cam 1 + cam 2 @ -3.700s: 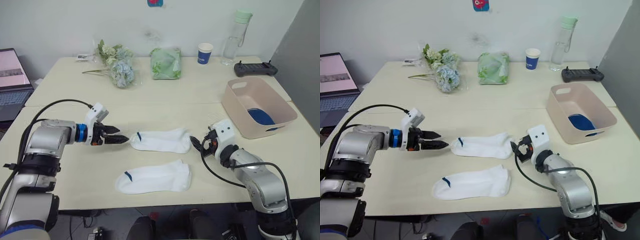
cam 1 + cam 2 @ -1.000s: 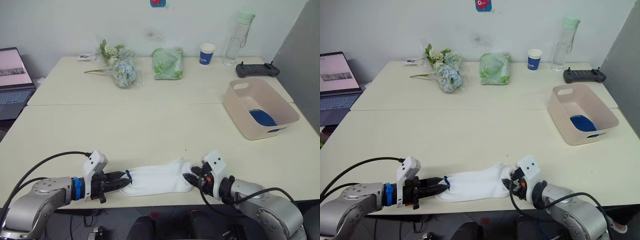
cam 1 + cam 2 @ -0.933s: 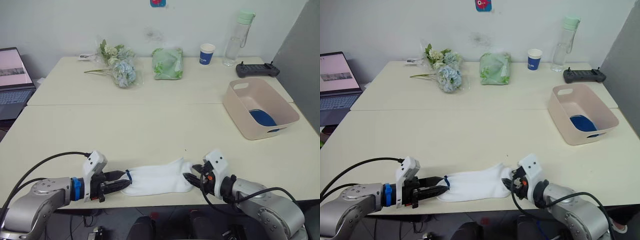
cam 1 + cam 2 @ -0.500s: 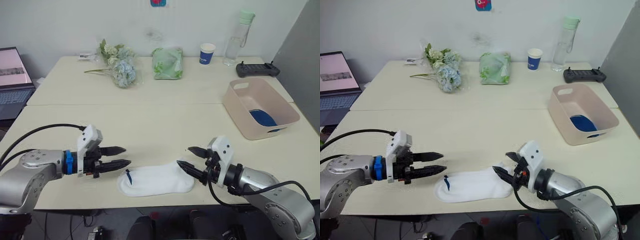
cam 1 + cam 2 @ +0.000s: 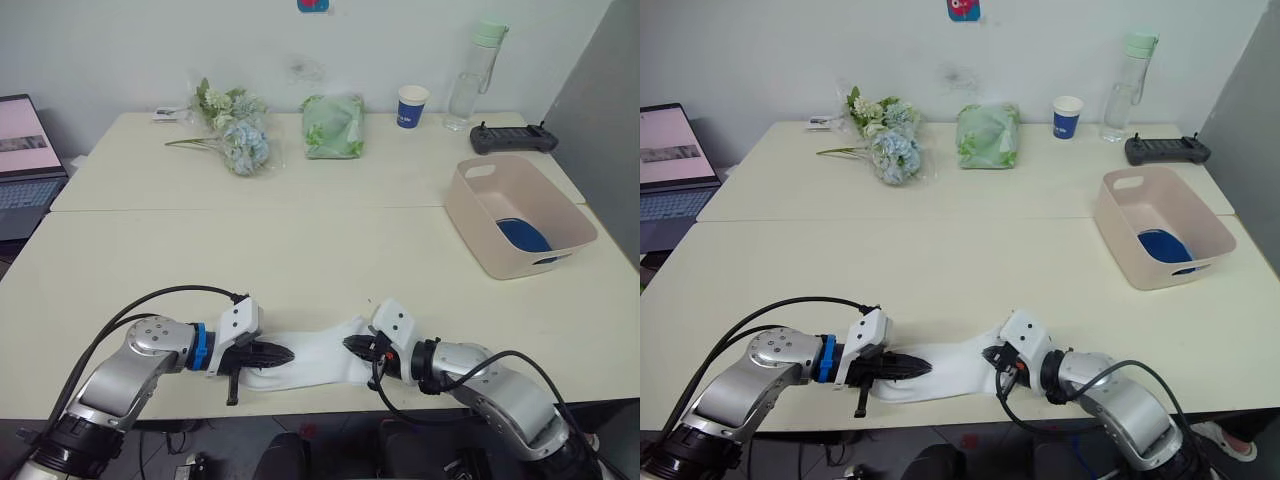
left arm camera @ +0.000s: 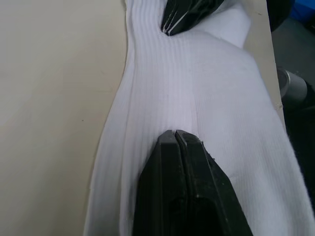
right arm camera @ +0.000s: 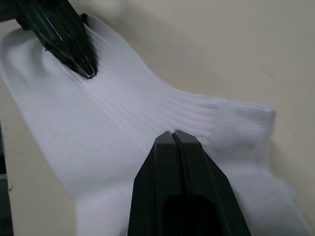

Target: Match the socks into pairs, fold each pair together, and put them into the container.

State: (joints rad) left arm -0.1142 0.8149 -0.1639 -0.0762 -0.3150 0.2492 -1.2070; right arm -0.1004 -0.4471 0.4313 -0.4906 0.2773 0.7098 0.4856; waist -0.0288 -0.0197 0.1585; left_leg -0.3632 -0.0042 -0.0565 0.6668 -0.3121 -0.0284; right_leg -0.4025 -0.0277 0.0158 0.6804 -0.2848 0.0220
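Observation:
Two white socks lie stacked near the table's front edge, drawn into creases between my grippers. My left gripper is shut, its tips pinching the fabric at the toe side. Facing it, my right gripper is shut on the fabric at the cuff side. The two sets of black fingertips sit a short gap apart on the sock. The pale pink container stands at the right of the table with blue fabric lying inside.
Along the far side of the table are a bunch of flowers, a green bag, a blue paper cup, a water bottle and a black controller. A laptop sits at far left.
Half a second ago both grippers hovered open at the socks' two ends. Both have since moved inward over the socks and shut, bunching the fabric between them.

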